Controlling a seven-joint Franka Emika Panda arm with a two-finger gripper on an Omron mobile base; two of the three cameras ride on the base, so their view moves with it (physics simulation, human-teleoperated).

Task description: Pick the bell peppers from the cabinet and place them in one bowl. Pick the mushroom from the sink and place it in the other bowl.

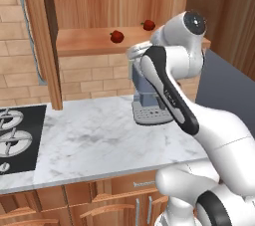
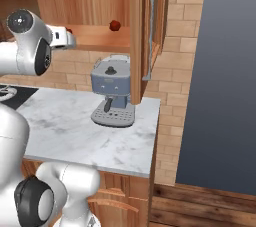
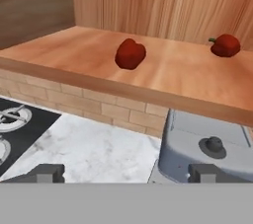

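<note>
We count two red bell peppers on the cabinet's plank shelf (image 3: 163, 77): one (image 3: 130, 54) at centre of the hand view, rounded, its stem unseen, the other (image 3: 226, 45) at upper right, its green stem pointing left. They sit well apart. Our gripper (image 3: 126, 172) hangs slightly above and short of the shelf, fingers spread wide, holding nothing. One grey espresso machine (image 2: 114, 97) stands on the marble counter (image 1: 99, 143); one black stovetop (image 1: 17, 138) lies at left.

Wooden cabinet shelf (image 3: 74, 50) bearing two red bell peppers (image 3: 130, 54), well apart; marble counter (image 1: 99, 140) below, carrying a grey coffee machine (image 2: 114, 91).
</note>
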